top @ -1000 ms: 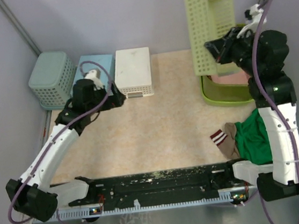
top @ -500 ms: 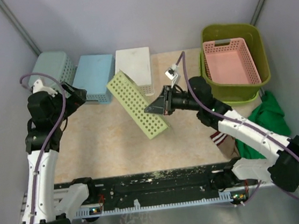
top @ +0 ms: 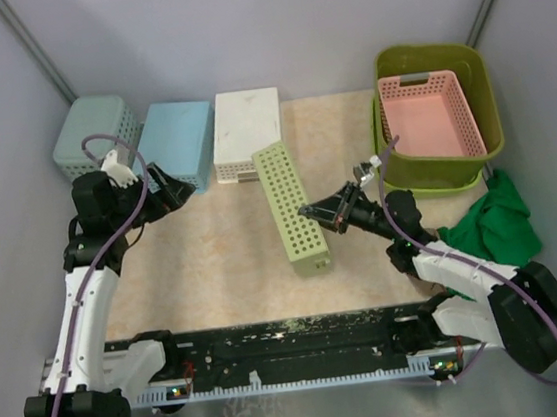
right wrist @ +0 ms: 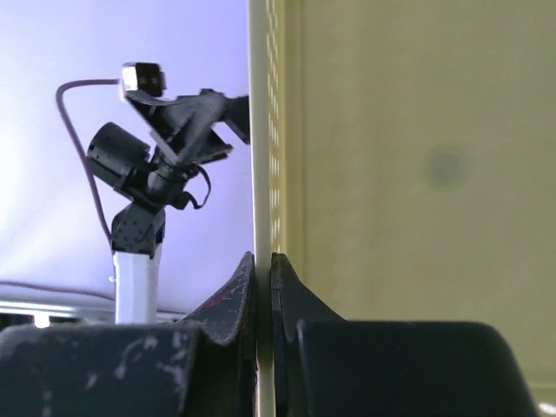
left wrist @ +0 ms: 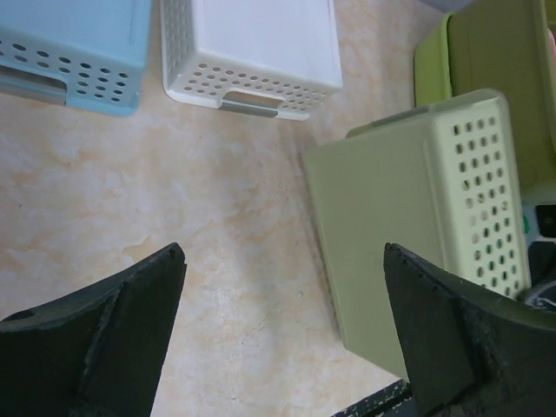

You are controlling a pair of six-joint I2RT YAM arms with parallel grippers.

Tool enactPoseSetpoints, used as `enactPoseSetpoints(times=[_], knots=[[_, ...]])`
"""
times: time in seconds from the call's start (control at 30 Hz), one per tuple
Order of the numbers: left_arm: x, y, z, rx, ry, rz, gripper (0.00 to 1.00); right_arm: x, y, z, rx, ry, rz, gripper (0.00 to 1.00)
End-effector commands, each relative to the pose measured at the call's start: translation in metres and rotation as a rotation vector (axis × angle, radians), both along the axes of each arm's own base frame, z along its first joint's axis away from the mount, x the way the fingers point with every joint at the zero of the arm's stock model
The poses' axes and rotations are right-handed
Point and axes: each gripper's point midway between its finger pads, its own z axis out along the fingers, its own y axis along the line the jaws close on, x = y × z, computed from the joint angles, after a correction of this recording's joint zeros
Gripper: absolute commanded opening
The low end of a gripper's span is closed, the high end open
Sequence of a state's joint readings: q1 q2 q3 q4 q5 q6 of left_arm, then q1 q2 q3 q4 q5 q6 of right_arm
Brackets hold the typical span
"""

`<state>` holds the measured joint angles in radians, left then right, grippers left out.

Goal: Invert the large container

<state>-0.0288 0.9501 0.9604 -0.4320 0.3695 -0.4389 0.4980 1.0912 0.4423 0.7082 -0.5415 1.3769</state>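
**Large tub upright at the far right; right arm pinches a pale basket**

At the left, the left gripper (top: 171,184) hangs over the speckled beige table (top: 215,266). Its two dark fingers (left wrist: 130,326) are spread wide with nothing between them.

Three plastic baskets stand in a row along the back wall, all rounded rectangles. The teal basket (top: 95,139) has gridded walls. The blue basket (top: 179,137) and the white basket (top: 246,130) each show a smooth flat face upward. In the left wrist view, round holes and a handle slot can be seen in their sides.

In the middle, a long pale green basket (top: 291,207) is turned on edge. A wall dotted with round holes faces up, and its plain smooth bottom faces left. The right gripper (top: 311,209) reaches in from the right, its black fingers (right wrist: 239,291) pressed together on a thin wall of this basket.

At the far right back stands the large container (top: 489,104). It is a lime-green tub with solid glossy walls and a rolled rim, open side up. A pink basket (top: 429,116) with slotted walls sits inside it. A crumpled green cloth (top: 490,230) lies just in front of the tub.
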Motion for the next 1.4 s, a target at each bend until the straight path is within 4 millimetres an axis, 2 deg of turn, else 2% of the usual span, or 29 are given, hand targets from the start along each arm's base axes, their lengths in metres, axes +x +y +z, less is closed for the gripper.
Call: enactPoseSetpoints(times=[0.0, 0.13, 0.27, 0.3, 0.4, 0.57, 0.73, 0.83, 0.87, 1.03, 1.13, 1.23, 1.37], knots=[[0.000, -0.018, 0.006, 0.001, -0.050, -0.122, 1.00, -0.019, -0.023, 0.021, 0.278, 0.051, -0.045, 0.00], [0.002, -0.036, -0.007, 0.025, -0.017, -0.205, 1.00, -0.020, -0.037, -0.013, 0.258, 0.159, -0.130, 0.00], [0.005, -0.067, -0.019, 0.097, 0.033, -0.291, 1.00, -0.019, -0.055, -0.047, 0.185, 0.237, -0.235, 0.00], [0.005, -0.077, -0.021, 0.118, 0.036, -0.314, 1.00, -0.020, -0.059, -0.055, 0.157, 0.254, -0.260, 0.03], [0.002, -0.104, -0.028, 0.133, 0.050, -0.385, 1.00, -0.021, -0.074, -0.080, 0.060, 0.300, -0.338, 0.21], [-0.006, -0.144, -0.038, 0.113, 0.071, -0.500, 1.00, -0.023, -0.108, -0.102, -0.114, 0.324, -0.503, 0.49], [-0.014, -0.166, -0.050, 0.136, 0.095, -0.569, 1.00, -0.034, -0.155, -0.114, -0.396, 0.351, -0.687, 0.57], [-0.021, -0.175, -0.056, 0.151, 0.100, -0.606, 1.00, -0.038, -0.184, -0.104, -0.557, 0.327, -0.785, 0.61], [-0.024, -0.178, -0.058, 0.153, 0.106, -0.617, 1.00, -0.038, -0.191, -0.094, -0.593, 0.299, -0.810, 0.62], [-0.037, -0.190, -0.073, 0.164, 0.137, -0.663, 1.00, -0.037, -0.219, -0.074, -0.817, 0.229, -0.860, 0.66], [-0.048, -0.197, -0.080, 0.171, 0.160, -0.694, 1.00, -0.034, -0.219, -0.066, -0.917, 0.187, -0.813, 0.66], [-0.064, -0.208, -0.089, 0.184, 0.173, -0.743, 1.00, -0.032, -0.211, -0.064, -0.986, 0.157, -0.727, 0.66], [-0.105, -0.224, -0.106, 0.244, 0.186, -0.854, 1.00, -0.039, -0.202, -0.077, -1.038, 0.194, -0.613, 0.66]])
